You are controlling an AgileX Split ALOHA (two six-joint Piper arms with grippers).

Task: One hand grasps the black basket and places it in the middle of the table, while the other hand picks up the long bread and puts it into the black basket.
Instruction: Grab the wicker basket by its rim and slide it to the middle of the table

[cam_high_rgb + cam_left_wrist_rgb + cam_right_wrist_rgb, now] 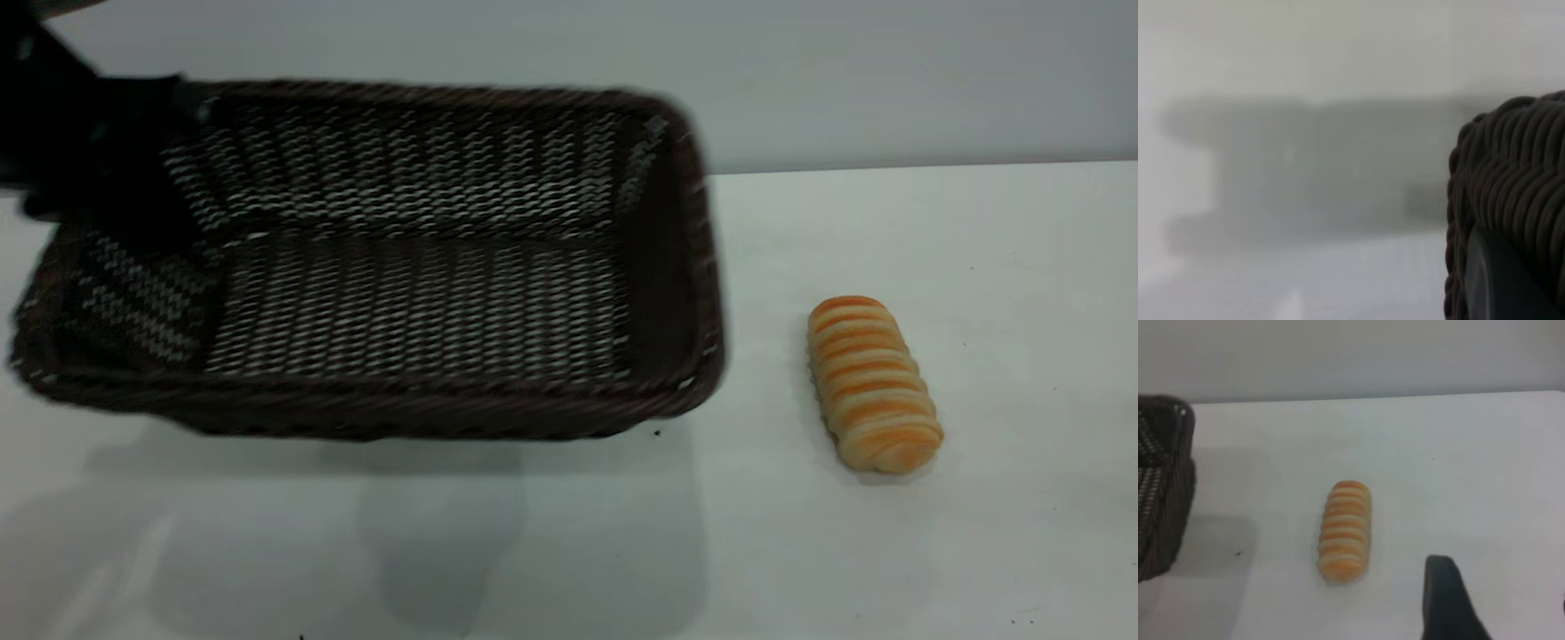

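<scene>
The black basket (400, 404) hangs a little above the white table (978, 267), at the left of the exterior view, with its shadow on the tabletop below. My left gripper (133, 204) is shut on its left rim. In the left wrist view one finger (1495, 280) presses against the braided rim (1518, 167). The long bread (873, 382) lies on the table to the right of the basket, apart from it. In the right wrist view my right gripper (1501, 600) is open and empty, above the table beside the bread (1345, 530). The basket's end (1158, 487) shows there too.
A pale wall runs behind the table's far edge (889, 169). Bare tabletop lies in front of the basket and around the bread.
</scene>
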